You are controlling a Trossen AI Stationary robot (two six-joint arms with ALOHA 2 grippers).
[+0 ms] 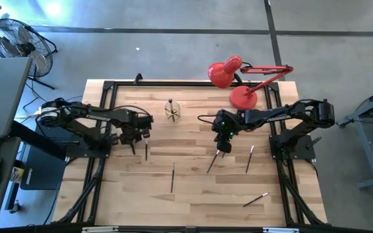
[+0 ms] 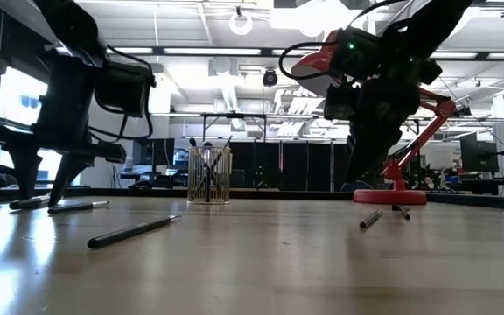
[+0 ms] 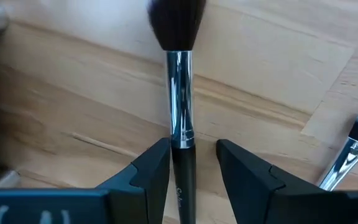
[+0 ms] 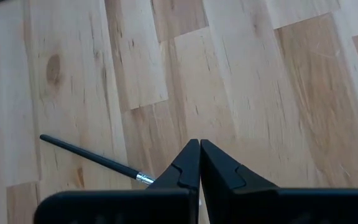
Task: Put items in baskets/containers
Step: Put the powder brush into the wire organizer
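Chromed-ferrule brush (image 3: 180,99): light, stiff, slippery; best taken at the dark handle. Straddled by the left gripper (image 3: 191,163), jaws spread, at nine o'clock on the desk (image 1: 193,200). Right gripper (image 4: 199,163) jaws clenched, empty.

Lab or workshop space: wooden table (image 1: 193,188) sitting on grey concrete floor (image 1: 173,52), floor fan (image 1: 18,40) standing nearby, ceiling lights (image 2: 241,22) glowing over desks and monitors (image 2: 478,153) behind.
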